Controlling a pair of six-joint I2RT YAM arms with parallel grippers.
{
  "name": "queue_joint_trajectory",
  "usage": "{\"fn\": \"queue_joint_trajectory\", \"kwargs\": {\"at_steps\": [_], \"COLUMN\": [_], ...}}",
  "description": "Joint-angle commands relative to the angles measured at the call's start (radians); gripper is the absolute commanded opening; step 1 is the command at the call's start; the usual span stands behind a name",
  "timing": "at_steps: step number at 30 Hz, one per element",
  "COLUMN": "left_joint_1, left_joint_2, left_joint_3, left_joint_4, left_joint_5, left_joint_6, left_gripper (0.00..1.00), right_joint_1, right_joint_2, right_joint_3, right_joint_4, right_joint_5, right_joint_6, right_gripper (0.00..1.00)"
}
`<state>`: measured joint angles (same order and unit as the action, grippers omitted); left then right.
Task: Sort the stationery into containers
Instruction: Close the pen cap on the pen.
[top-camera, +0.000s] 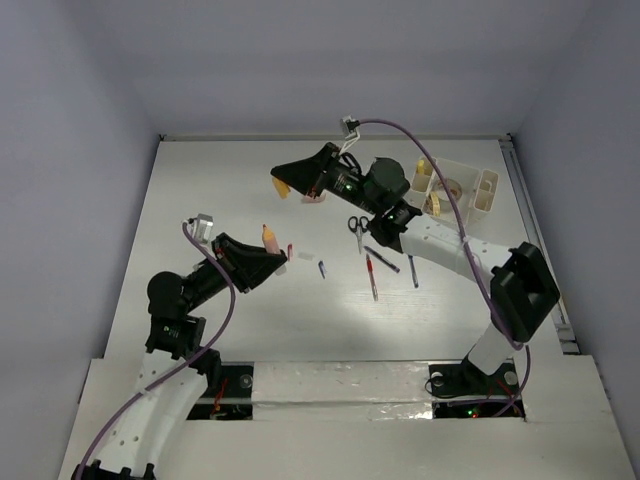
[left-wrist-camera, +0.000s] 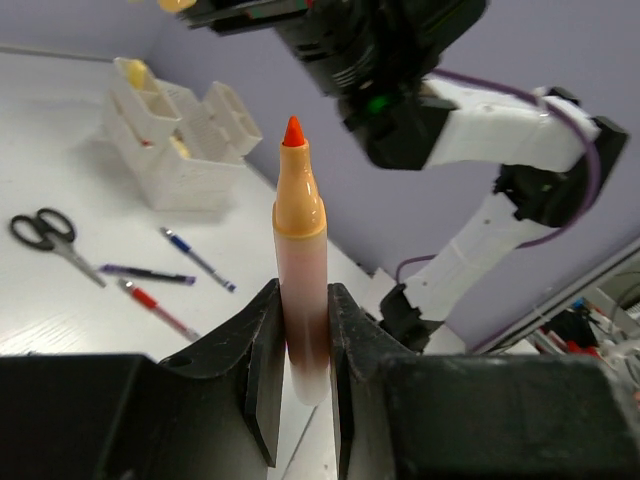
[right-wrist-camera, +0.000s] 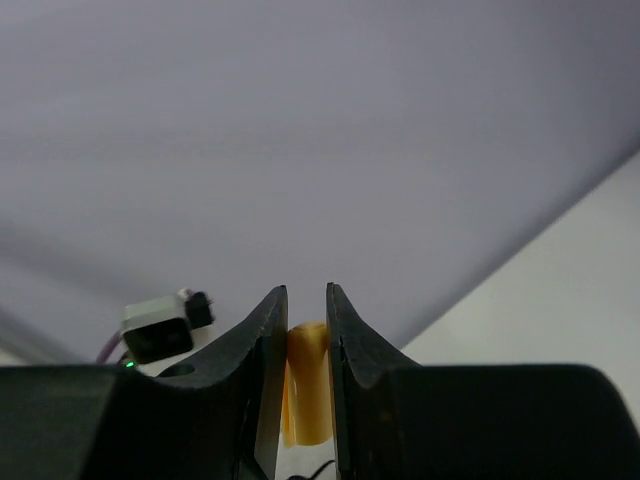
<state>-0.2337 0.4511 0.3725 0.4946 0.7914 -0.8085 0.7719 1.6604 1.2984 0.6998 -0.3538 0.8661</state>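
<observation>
the black-and-white right arm (top-camera: 440, 240) lay across the way to the cream-white plastic desk organizer (top-camera: 470, 190); black-handled scissors (top-camera: 356, 228) and thin red and blue pens (top-camera: 372, 277) littered mid-table; white tabletop (top-camera: 200, 180) lay open far left.

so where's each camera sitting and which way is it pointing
Top external: above and behind the bases, looking down on the table; left arm and right arm show.
Left wrist: behind the left gripper, facing across to the organizer; it clamps an orange marker.
Right wrist: behind the right gripper, aimed up at the purple wall; it pinches a yellow item.
Shared: top and left wrist both show marker, organizer, scissors.
</observation>
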Motion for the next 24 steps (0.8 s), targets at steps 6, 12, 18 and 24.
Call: {"fn": "queue_joint_trajectory", "kwargs": {"at_steps": [6, 12, 18, 24], "left_joint_1": [0.004, 0.004, -0.006, -0.006], "left_joint_2": [0.055, 0.093, 0.144, 0.198], "left_joint_3": [0.009, -0.007, -0.007, 0.037], "left_joint_4": [0.383, 0.450, 0.472, 0.431], "left_joint_5": [0.114, 0.114, 0.115, 0.126], "left_joint_6": [-0.185, -0.227, -0.227, -0.166], "left_gripper": [0.00, 0.00, 0.00, 0.00], "right_joint_1": [0.003, 0.003, 0.003, 0.033], "right_joint_2": [0.110, 0.096, 0.093, 0.114], "right_joint_3": [0.009, -0.007, 0.006, 0.036], "right_joint_4": [0.505, 0.562, 0.581, 0.589], "right_joint_5": [-0.146, -0.148, -0.137, -0.129], "right_joint_6": [0.347, 0.372, 0.398, 0.407], "right_gripper": [0.00, 0.00, 0.00, 0.00]}}
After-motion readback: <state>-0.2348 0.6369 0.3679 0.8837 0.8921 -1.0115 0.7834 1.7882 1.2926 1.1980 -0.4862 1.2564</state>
